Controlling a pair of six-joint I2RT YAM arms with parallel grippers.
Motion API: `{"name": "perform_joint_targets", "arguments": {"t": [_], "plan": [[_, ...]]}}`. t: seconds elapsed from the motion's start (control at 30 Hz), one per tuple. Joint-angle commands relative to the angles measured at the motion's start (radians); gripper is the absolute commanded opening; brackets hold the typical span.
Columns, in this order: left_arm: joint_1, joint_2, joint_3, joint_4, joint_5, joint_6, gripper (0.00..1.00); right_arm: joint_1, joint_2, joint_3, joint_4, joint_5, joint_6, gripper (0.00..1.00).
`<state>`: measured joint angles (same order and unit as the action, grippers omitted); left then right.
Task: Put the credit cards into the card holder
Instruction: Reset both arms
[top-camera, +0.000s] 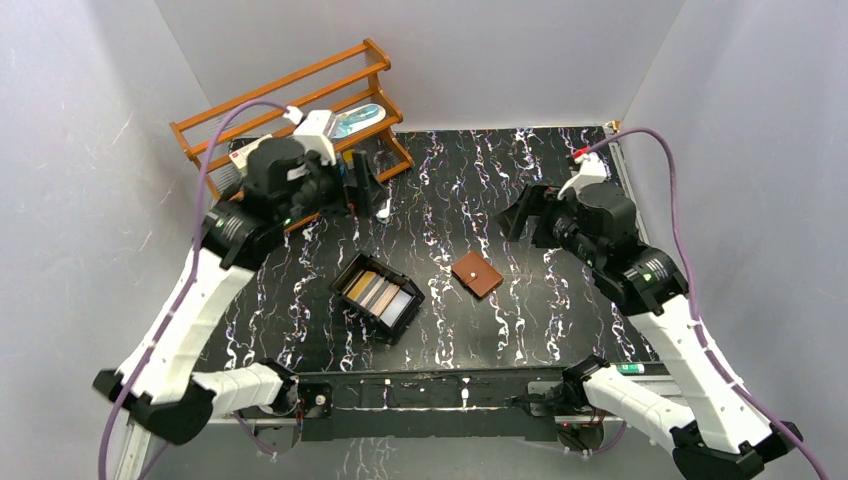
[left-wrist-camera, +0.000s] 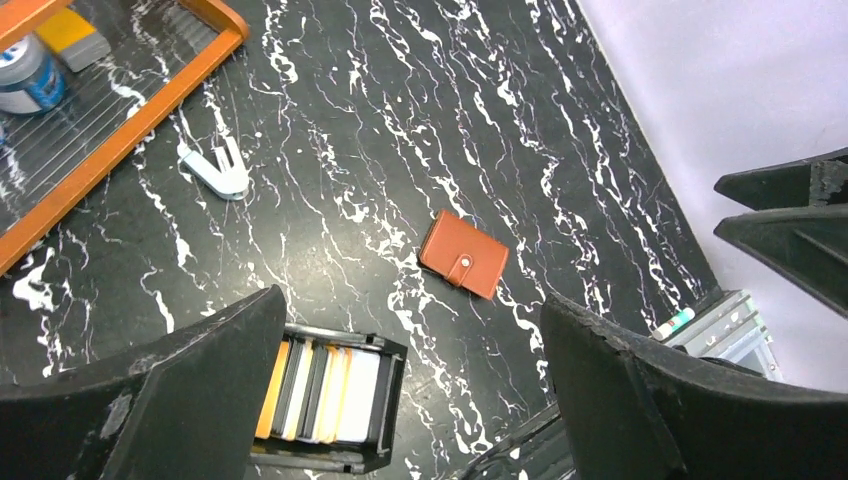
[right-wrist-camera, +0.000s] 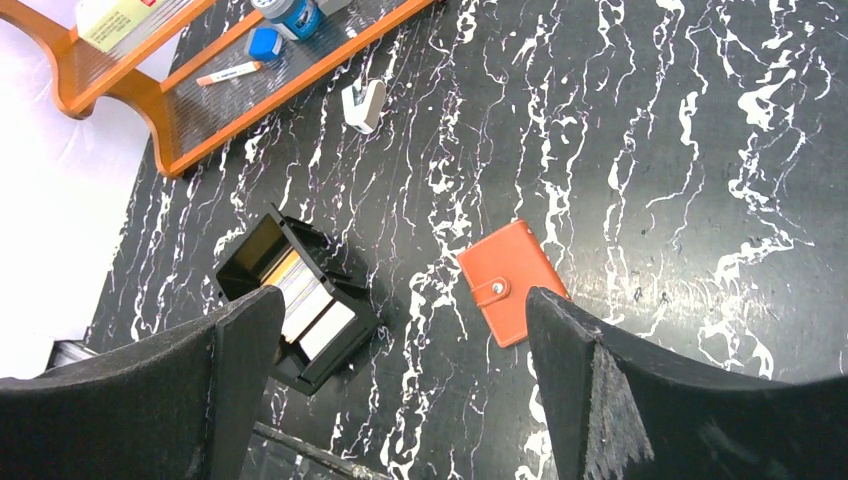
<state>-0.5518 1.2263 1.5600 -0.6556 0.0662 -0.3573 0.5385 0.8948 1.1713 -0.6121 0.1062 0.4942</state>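
Note:
The credit cards (top-camera: 378, 292) stand on edge in a shallow black tray (top-camera: 408, 322) at mid-table, orange, white and grey ones side by side (left-wrist-camera: 320, 393). The card holder (top-camera: 477, 274) is a brown leather wallet lying folded shut, snap stud up, on the table just right of the tray. My left gripper (top-camera: 368, 190) hovers open and empty at the back left, high above the tray (left-wrist-camera: 395, 385). My right gripper (top-camera: 522, 218) hovers open and empty behind and to the right of the card holder (right-wrist-camera: 510, 282). Both wrist views show the cards (right-wrist-camera: 305, 300) and the wallet (left-wrist-camera: 463, 254) below wide-apart fingers.
An orange wooden rack (top-camera: 290, 100) with small items on its shelves stands at the back left. A small white clip (left-wrist-camera: 215, 168) lies on the table near the rack's front. Grey walls close in the black marbled table on three sides.

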Motion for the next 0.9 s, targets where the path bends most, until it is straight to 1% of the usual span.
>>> {"name": "perform_joint_targets", "arguments": {"t": [0.0,0.1,0.27,0.53,0.87], "plan": [[0.000,-0.147,-0.127,0.015,-0.043,-0.061,0.98,0.000,-0.065,0.014,-0.002,0.030,0.029,0.98],[0.000,-0.218,-0.229,0.047,-0.022,-0.065,0.98,-0.001,-0.091,-0.026,0.028,0.034,0.062,0.98],[0.001,-0.276,-0.301,0.087,0.004,-0.080,0.98,0.000,-0.088,-0.044,0.052,0.016,0.087,0.98],[0.001,-0.274,-0.303,0.116,-0.013,-0.095,0.98,0.000,-0.069,-0.038,0.044,0.014,0.101,0.98],[0.000,-0.273,-0.297,0.117,-0.034,-0.075,0.98,0.000,-0.074,-0.049,0.029,0.055,0.090,0.98]]}}
